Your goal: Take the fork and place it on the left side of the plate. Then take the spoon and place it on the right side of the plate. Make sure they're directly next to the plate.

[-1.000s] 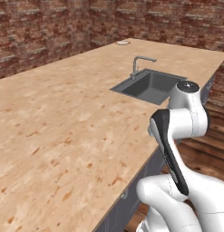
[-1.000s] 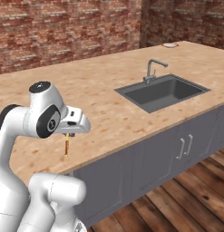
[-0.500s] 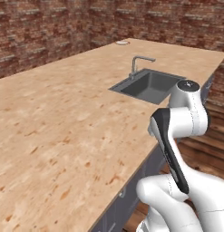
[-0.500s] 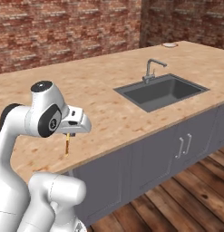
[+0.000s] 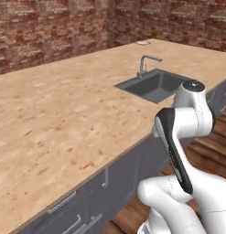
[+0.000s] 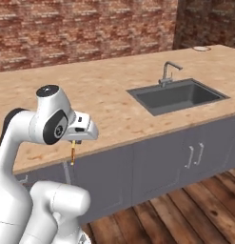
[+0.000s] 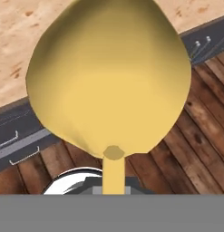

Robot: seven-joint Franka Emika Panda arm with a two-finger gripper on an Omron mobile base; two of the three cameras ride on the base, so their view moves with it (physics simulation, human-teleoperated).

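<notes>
No text, label, brand, number or sign can be read anywhere, neither on the desk [image 5: 64,119] nor on the brick wall [image 6: 81,28] behind it.

Spoon [image 7: 109,77] looked smooth, matt yellow-gold. Counter [image 5: 64,114] was speckled, wood-toned, matt; sink [image 6: 178,95] dull grey metal; walls [image 6: 81,28] rough red brick; floor [image 6: 185,214] brown wood planks.

- A red-brown brick wall [image 5: 50,27] runs behind the room and turns a corner.
- The long pale wood-grain table [image 5: 64,114] fills the middle.
- A dark grey inset sink [image 6: 178,96] with a metal tap [image 6: 169,71] sits in it.
- Grey cabinet doors [image 6: 185,157] with slim handles stand below.
- Brown plank floor [image 6: 185,214] lies in front.
</notes>
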